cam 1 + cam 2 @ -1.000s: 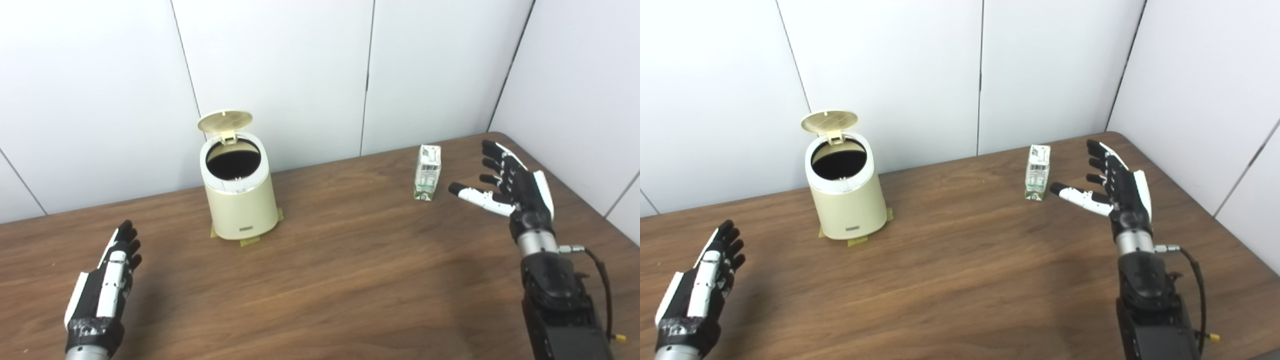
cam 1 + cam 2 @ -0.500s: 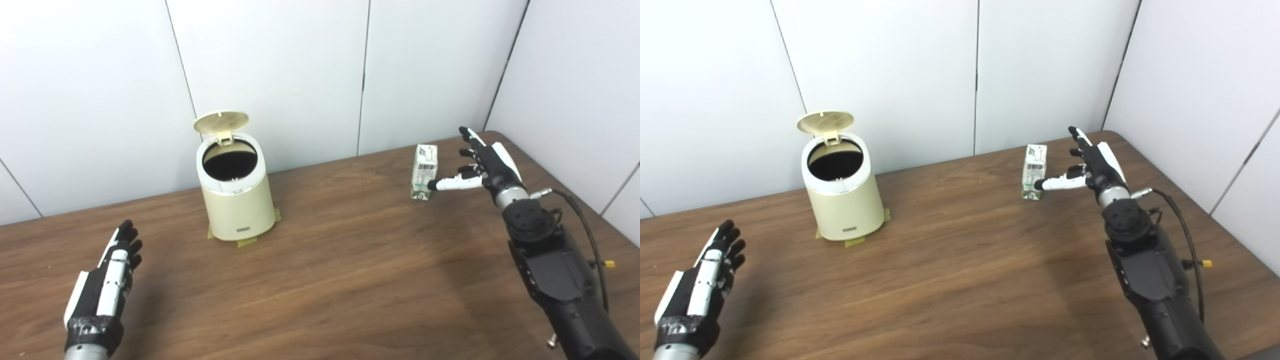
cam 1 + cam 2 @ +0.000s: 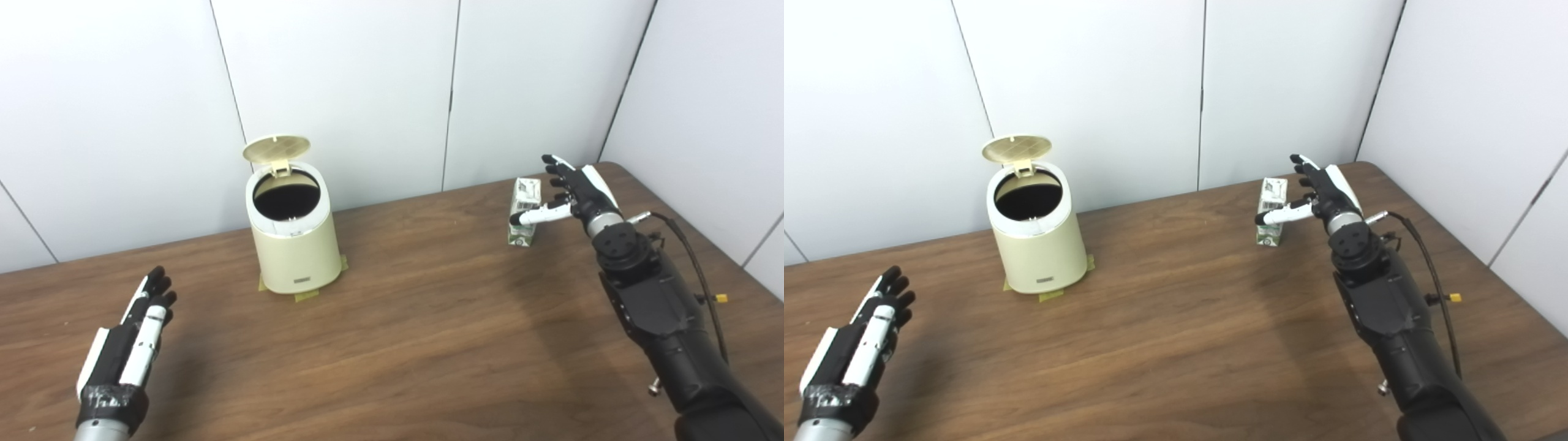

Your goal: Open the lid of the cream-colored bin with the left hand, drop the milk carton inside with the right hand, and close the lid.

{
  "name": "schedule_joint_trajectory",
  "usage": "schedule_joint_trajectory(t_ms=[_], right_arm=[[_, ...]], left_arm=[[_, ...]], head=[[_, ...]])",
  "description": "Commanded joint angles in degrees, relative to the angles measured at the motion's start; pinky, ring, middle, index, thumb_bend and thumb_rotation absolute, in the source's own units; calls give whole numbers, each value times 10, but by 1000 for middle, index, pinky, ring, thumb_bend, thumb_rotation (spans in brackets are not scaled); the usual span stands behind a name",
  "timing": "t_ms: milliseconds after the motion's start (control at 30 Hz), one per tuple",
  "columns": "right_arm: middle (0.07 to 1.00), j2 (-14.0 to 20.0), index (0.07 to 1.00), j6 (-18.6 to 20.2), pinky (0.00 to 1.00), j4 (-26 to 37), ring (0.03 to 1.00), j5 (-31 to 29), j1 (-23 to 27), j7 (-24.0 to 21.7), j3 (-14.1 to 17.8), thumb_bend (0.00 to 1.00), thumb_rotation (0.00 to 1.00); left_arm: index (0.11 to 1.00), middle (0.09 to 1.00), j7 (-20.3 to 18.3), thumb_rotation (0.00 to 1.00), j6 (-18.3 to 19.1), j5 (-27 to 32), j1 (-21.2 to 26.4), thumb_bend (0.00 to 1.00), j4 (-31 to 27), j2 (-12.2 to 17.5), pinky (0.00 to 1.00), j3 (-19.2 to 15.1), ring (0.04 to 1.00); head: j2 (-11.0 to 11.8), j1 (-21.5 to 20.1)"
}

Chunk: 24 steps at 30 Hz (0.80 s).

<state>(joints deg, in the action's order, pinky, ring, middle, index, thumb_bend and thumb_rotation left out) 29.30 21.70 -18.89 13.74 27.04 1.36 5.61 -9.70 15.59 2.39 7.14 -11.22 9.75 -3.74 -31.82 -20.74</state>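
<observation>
On wooden table (image 3: 392,343), white panelled walls (image 3: 343,79) behind.

Lab: bare white panels (image 3: 343,79), table (image 3: 429,343).

Table (image 3: 429,343): we see brown wood.
Bin (image 3: 296,245): upright, well ahead of our left hand (image 3: 131,343).
Carton (image 3: 522,228): upright, beside our right hand (image 3: 576,193).

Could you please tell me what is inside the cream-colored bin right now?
The lid stands open, and the cream-colored bin shows only a dark interior through its mouth; no item is visible there. Its bottom is lost in shadow. The milk carton stands outside on the table.
</observation>
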Motion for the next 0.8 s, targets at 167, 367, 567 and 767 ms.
schedule_joint_trajectory(t_ms=[167,367,567,767], right_arm=[[779,5,777,-68,706,-10,757,39,31,76,1,927,23],[563,-6,521,-138,516,-60,562,38,30,144,17,598,36],[506,-9,468,-152,440,-77,460,46,26,173,18,521,0],[512,-7,476,-130,353,-55,427,47,16,153,7,520,0]], left_arm=[[981,967,-1,643,-5,-1,6,135,-25,12,986,9,957],[989,976,-2,622,-4,7,5,134,-30,12,998,9,963],[992,978,-1,630,3,6,6,124,-33,13,1000,9,967],[991,979,1,638,3,5,7,115,-33,12,1000,9,970]], head=[[-3,5],[-3,6],[-5,0],[-5,-2]])
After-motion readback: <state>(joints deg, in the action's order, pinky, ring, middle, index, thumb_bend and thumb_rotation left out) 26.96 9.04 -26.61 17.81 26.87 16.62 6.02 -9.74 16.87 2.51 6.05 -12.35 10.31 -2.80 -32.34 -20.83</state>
